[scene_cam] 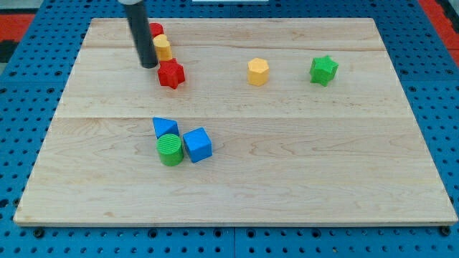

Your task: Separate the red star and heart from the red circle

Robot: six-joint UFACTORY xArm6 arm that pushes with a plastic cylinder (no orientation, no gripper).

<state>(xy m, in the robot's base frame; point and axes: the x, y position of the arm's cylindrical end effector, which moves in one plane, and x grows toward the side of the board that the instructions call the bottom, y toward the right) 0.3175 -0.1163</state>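
Nearest, the red star [171,73] lies on the desk [301,158], touching the rod's tip [149,66] at its 9 o'clock. Behind, yellow heart [163,46] abuts a red block [155,31], probably the circle. Separation looks unfinished; the rod is my right gripper.

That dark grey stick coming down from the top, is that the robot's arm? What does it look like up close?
Yes. It is a plain, straight, round rod, matte dark grey with no sheen along its side. No cables, markings or fingers show. It ends bluntly at my tip, just left of the red star.
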